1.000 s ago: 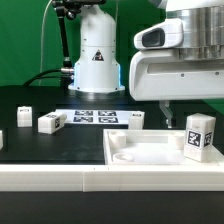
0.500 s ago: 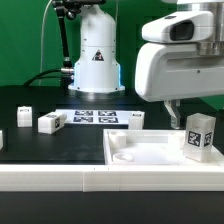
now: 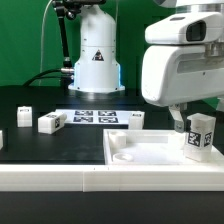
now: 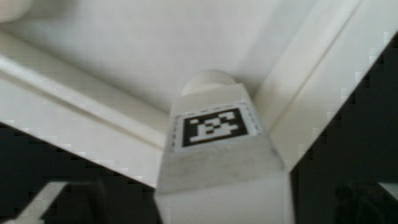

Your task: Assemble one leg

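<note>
A leg [image 3: 198, 135], a small white oblong block with a square tag, stands upright in the right corner of the large white tray-like piece [image 3: 140, 160]. My gripper [image 3: 181, 126] is at the leg, its fingers on either side of the leg's top. In the wrist view the leg [image 4: 217, 130] lies between my fingers, its tag facing the camera, with the tray's rim [image 4: 107, 95] behind it. My gripper [image 4: 217, 212] is open, with dark gaps showing on both sides of the leg.
Four more legs are on the black table: three at the exterior view's left, one [image 3: 135, 119] behind the tray. The marker board [image 3: 95, 117] lies in front of the arm's base [image 3: 97, 55].
My gripper has moved toward the exterior view's right and closer to the upright leg. The leg and tray have not moved.
</note>
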Controlling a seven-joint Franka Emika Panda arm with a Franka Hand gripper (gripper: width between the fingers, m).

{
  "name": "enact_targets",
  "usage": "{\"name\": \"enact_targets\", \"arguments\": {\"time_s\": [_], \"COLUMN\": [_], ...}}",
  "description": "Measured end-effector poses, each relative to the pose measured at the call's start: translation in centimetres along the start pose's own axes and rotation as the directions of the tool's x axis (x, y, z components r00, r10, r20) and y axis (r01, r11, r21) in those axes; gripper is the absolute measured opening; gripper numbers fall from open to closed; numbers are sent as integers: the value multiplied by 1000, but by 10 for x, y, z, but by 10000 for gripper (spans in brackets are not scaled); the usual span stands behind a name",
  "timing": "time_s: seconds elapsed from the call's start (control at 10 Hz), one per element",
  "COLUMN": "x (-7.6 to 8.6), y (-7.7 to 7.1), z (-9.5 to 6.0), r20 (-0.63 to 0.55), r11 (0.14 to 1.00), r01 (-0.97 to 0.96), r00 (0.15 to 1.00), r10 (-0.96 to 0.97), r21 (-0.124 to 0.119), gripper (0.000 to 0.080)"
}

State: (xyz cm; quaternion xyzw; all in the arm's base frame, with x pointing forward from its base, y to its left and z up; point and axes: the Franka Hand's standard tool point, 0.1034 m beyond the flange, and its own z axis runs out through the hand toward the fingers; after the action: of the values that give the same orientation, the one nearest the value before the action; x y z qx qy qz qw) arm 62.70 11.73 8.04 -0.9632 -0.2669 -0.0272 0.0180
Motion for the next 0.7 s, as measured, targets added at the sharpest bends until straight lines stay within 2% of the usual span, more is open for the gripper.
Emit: {"name": "enact_targets", "arguments": {"time_s": [0.1, 0.2, 0.3, 0.4, 0.6, 0.7], "x": [0, 0, 0, 0, 0, 0], "y": [0, 0, 0, 0, 0, -1], "z": [0, 0, 0, 0, 0, 0], "r20": [0, 0, 0, 0, 0, -1], "r11": [1000, 1000, 1000, 1000, 998, 986], "r01": [2, -1, -4, -23, -62, -165], "r00": [1000, 1000, 1000, 1000, 998, 986], "r10": [-2, 1, 4, 23, 62, 165], "r21": [0, 0, 0, 0, 1, 5], "gripper": [561, 425, 425, 291, 291, 291]}}
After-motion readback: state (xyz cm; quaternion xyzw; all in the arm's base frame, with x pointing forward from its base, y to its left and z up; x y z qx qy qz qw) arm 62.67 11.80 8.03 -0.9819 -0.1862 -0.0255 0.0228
